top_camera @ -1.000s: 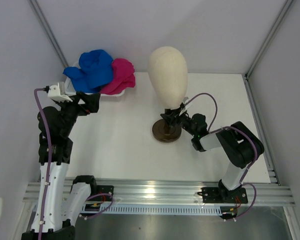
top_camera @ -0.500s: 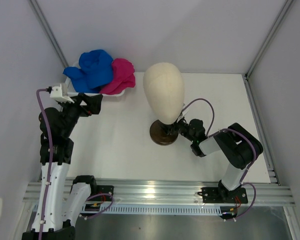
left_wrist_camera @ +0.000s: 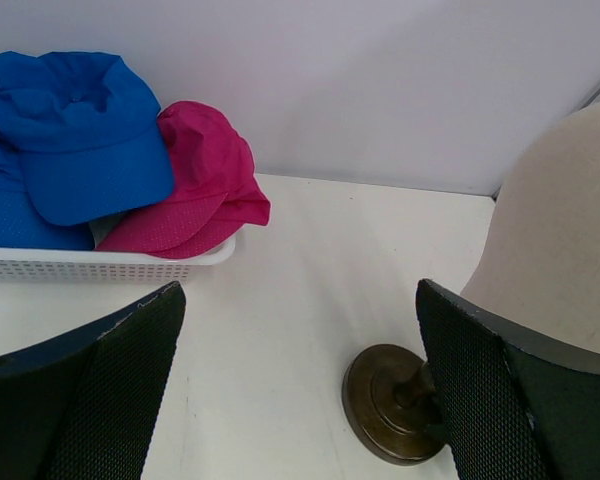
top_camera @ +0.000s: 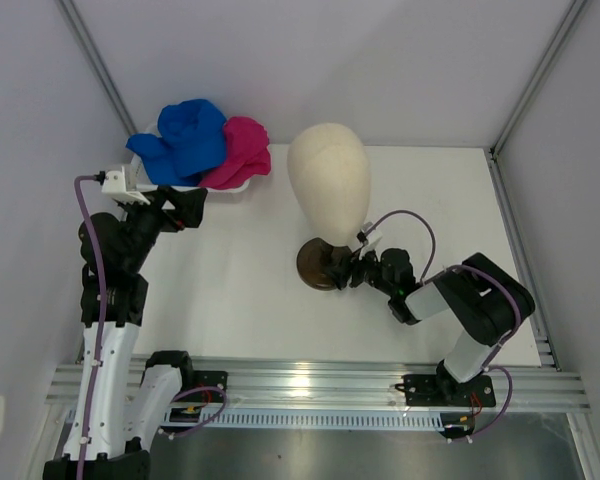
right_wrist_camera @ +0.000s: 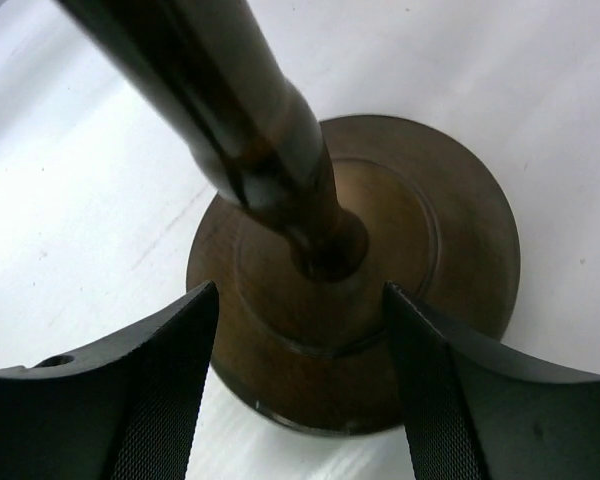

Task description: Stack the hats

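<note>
The hats sit heaped in a white basket [left_wrist_camera: 100,262] at the far left corner of the table [top_camera: 250,290], none of them stacked on the head. A blue cap [left_wrist_camera: 75,130] of smooth soft cloth lies on top, brim forward. More blue fabric [left_wrist_camera: 15,215] with a fine mesh weave lies below it, cut off by the picture's left edge, so how many blue ones there are cannot be told. A pink cap [left_wrist_camera: 200,190] is partly buried under the blue brim; its crumpled, dotted mesh spills over the basket's right rim. The basket wall is perforated plastic, and its depth is hidden by the cloth.

The left gripper [left_wrist_camera: 298,292] hovers near the basket, its jaws spread wide with nothing between them. Its pads are dark and cross-hatched.

Well to the right stands a cream egg-shaped head [top_camera: 329,183] with a matte, felt-like surface. It is cropped at the right edge of the left wrist view. It rests on a dark turned stem [right_wrist_camera: 240,130] over a round brown base [right_wrist_camera: 450,250] with a worn sheen. The right gripper [right_wrist_camera: 300,292] is low at the base, jaws released and straddling the stem's foot, with a gap on either side.
</note>
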`<action>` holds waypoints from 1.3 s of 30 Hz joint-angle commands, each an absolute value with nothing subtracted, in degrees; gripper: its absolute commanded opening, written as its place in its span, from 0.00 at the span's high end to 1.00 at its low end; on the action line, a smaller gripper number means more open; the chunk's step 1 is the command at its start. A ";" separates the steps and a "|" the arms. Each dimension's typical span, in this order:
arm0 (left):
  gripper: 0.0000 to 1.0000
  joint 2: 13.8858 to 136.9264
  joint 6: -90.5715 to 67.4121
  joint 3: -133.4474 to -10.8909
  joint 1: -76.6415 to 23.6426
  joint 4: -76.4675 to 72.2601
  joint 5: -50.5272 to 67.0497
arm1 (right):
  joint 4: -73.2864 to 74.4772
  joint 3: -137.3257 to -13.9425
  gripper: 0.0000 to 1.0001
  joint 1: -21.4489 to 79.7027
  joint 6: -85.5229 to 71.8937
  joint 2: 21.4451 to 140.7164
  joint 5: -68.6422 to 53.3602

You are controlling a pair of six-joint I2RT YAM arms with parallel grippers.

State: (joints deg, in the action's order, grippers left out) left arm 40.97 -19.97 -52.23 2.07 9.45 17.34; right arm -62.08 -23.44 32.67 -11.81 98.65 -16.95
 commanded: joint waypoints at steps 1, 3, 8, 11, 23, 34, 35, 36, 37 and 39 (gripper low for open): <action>0.00 41.13 -20.48 -52.12 2.55 6.95 18.98 | -59.16 -20.84 0.30 32.87 -11.60 93.88 -15.65; 0.00 41.13 -20.48 -52.12 2.55 6.94 19.25 | -57.31 -20.04 0.29 32.96 -11.25 89.94 -14.77; 0.00 41.92 -20.74 -52.56 2.46 7.64 19.51 | -44.23 -18.72 0.18 32.87 -8.36 77.63 -9.68; 0.01 42.97 -22.58 -52.56 2.29 7.65 19.77 | -32.90 -19.60 0.05 32.70 -9.22 67.96 -1.52; 0.01 55.52 -34.43 -57.39 0.53 15.99 20.36 | -17.76 -24.16 0.00 11.96 -28.91 52.55 1.76; 0.40 60.11 -48.42 -48.26 -4.39 5.82 21.63 | -30.28 -29.88 0.47 10.11 -34.36 71.16 -8.60; 0.43 60.47 -49.65 -47.90 -5.96 5.28 21.27 | -32.32 -30.06 0.53 10.11 -36.19 72.76 -9.57; 0.46 61.08 -50.01 -47.64 -6.93 4.23 21.01 | -33.82 -30.75 0.58 10.11 -36.99 74.43 -11.32; 0.54 62.65 -50.71 -47.90 -8.77 3.96 20.48 | -35.58 -31.46 0.69 10.02 -37.52 77.84 -12.12; 0.67 64.50 -51.32 -47.90 -10.71 2.82 19.61 | -36.12 -34.61 0.80 10.11 -38.14 81.46 -16.23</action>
